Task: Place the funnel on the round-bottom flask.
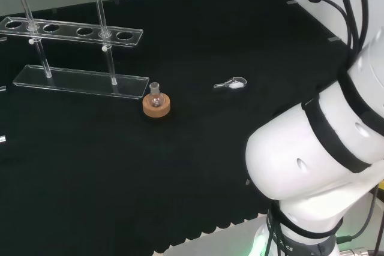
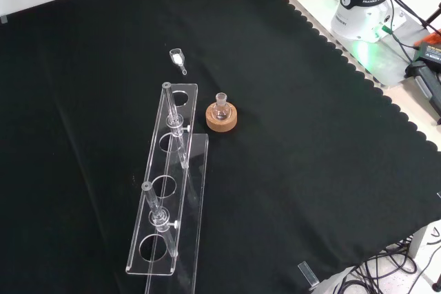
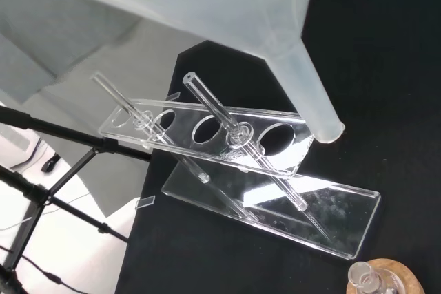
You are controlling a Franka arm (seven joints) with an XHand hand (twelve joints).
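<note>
Step in hand, as judged: carrying the funnel toward the flask; placement not yet made.

Found a translucent white funnel (image 3: 303, 67) in the wrist view, close and large, cone wide, stem tapering to an open tip over the black cloth (image 1: 198, 166). Judged to be carried by the hand. The hand is set closed.

Located the round-bottom flask (image 1: 156, 95) upright on its cork ring (image 1: 156, 107), mid-bench in the head view, just right of the near end of a clear test-tube rack (image 1: 78, 80). Neck open and unobstructed. In the wrist view, stem tip well apart from the flask neck, with the rack's end between.

Noted two glass tubes (image 1: 103, 25) standing in the rack. Also noted a small clear glass piece (image 1: 231, 84) lying on the cloth to the right of the flask in the head view, possibly a scoop or a small funnel; too small to settle.

Next move calls for bringing the stem upright over the neck, centring it, lowering straight, then releasing. Worth minding: narrow neck, light flask resting freely on the ring, rack close beside.
</note>
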